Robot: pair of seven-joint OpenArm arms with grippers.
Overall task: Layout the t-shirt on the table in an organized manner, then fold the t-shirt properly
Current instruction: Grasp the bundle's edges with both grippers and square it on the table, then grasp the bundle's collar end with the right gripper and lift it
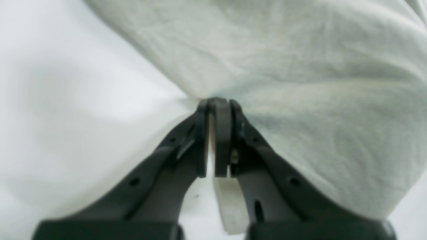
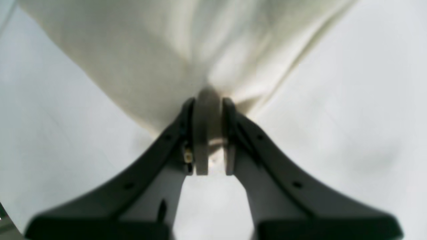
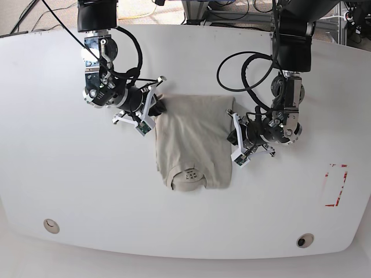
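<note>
Your left gripper [image 1: 216, 101] clamped on t-shirt [image 3: 191, 147] edge, your right gripper [image 2: 208, 96] pinching opposite edge, garment on table [image 3: 58, 145].

Right hand [image 2: 209, 100] pinched on bunched t-shirt [image 2: 160, 50] edge (blurry), above table [image 2: 350, 116].

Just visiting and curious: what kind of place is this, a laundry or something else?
Probably a robotics lab or test bench, not a laundry: two cabled robot arms work a single t-shirt on a bare white table, with a red-outlined rectangle mark and loose cables behind.
</note>
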